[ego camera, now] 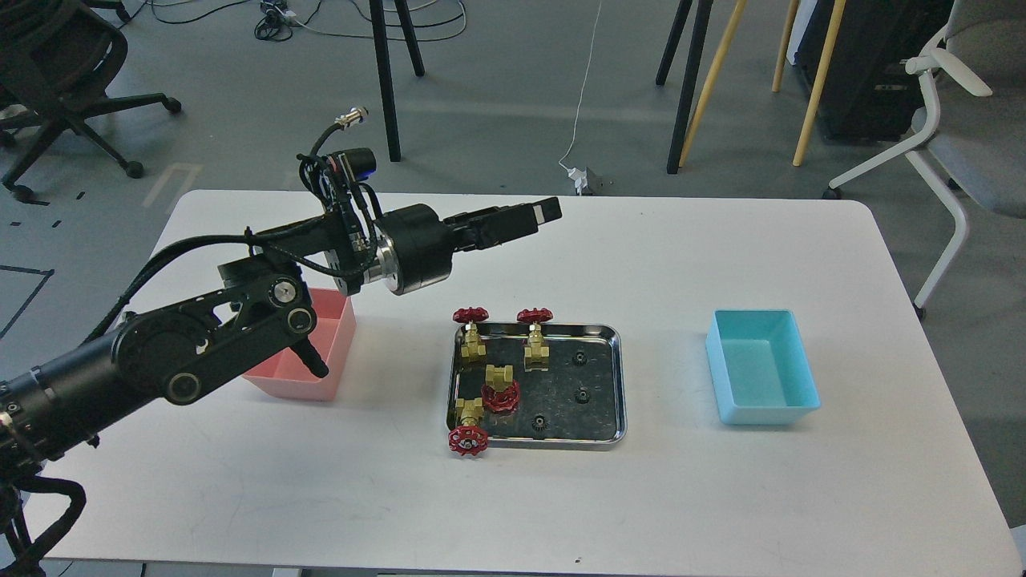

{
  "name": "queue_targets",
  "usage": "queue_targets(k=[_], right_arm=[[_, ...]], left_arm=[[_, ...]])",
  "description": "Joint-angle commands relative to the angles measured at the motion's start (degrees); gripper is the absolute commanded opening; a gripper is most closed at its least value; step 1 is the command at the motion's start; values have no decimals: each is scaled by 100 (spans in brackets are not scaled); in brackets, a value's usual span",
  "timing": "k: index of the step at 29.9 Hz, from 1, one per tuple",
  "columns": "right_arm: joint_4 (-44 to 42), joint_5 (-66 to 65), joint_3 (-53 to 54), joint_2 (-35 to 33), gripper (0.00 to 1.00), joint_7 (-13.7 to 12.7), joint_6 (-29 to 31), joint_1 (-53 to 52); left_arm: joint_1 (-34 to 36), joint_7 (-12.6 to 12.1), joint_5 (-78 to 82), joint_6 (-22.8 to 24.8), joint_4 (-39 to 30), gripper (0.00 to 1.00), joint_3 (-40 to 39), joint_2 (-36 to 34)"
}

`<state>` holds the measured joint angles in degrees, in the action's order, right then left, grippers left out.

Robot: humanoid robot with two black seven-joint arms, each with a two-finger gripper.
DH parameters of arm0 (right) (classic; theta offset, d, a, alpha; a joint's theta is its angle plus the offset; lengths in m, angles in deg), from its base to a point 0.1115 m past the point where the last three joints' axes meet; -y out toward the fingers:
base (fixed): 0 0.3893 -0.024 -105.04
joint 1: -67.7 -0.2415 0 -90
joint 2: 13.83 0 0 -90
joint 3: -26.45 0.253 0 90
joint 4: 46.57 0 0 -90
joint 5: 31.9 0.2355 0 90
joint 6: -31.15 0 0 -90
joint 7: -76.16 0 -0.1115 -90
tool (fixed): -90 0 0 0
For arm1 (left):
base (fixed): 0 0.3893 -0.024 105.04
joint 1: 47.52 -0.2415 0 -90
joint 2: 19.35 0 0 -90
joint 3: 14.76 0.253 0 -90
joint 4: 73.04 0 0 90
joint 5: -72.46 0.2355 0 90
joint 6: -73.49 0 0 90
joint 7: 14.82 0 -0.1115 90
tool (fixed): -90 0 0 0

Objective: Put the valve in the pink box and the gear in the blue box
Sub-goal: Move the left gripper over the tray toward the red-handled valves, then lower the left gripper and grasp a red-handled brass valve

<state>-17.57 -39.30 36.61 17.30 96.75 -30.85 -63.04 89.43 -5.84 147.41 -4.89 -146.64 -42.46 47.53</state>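
- Head view: the tray point(616, 385) sits mid-table and I place everything else from it.
- The left gripper point(533, 216) hangs above the table behind the tray, beyond its far-left corner, fingers pointing right and a little away from the robot. It carries nothing. The fingers look close together, but seen side-on I cannot tell whether there is a gap.
- No right arm shows in this view.
- Four valves lie along the tray's left half: two upright at the far rim, one point(470, 330) at the far-left corner and one point(535, 336) just right of it; one point(500, 386) lying in the middle-left; one point(468, 429) at the near-left corner with its red wheel hanging over the rim.
- Three gears lie in the right half, the nearest point(541, 422) by the near rim.
- The pink box point(335, 353) stands left of the tray, partly hidden by the arm; the blue box point(761, 369) stands well right of it. What shows of both holds no part.
- The valve just right of the far-left one lies closest: nearer the robot than the fingertips, below them and slightly left. I judge the coming move a pull-back and descent onto it, with the pink box on that same side.
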Motion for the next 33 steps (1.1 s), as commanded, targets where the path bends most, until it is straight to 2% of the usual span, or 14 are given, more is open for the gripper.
queue_targets(k=[1,5,8,9,12,14,17,21,23,27,30,33], right_arm=[[132,2,-14,-36,99,270,0,417],[255,2,-32,7,99,306,0,514],[273,-6,3,86,99,297,0,506],[256,-6,3,130,99,297,0,488],[220,-6,-14,183,99,297,0,409],[194,-6,-14,183,99,297,0,365],[150,-15,-14,192,99,279,0,207],[54,-24,-23,227,99,253,0,40],[-78,-50,-23,323,99,227,0,-56],[-315,-50,-32,420,99,209,0,-206],[-395,-50,-32,438,99,200,0,-355],[-404,-50,-49,429,99,200,0,-549]], left_arm=[[17,-2,-182,-37,152,100,-8,150],[34,7,-384,7,363,100,-69,194],[96,112,-718,24,557,100,-60,185],[113,208,-745,50,618,100,-60,194],[131,779,-719,313,829,100,-34,255],[114,938,-596,323,821,100,27,273],[52,1018,358,17,777,100,150,308],[-62,1325,1757,-607,759,99,615,326],[-62,1326,2259,-792,759,99,975,335],[-123,1361,2717,-784,759,100,1205,317],[-457,1378,3304,-810,777,100,1258,239],[-633,1527,4332,-1169,891,100,1267,212]])
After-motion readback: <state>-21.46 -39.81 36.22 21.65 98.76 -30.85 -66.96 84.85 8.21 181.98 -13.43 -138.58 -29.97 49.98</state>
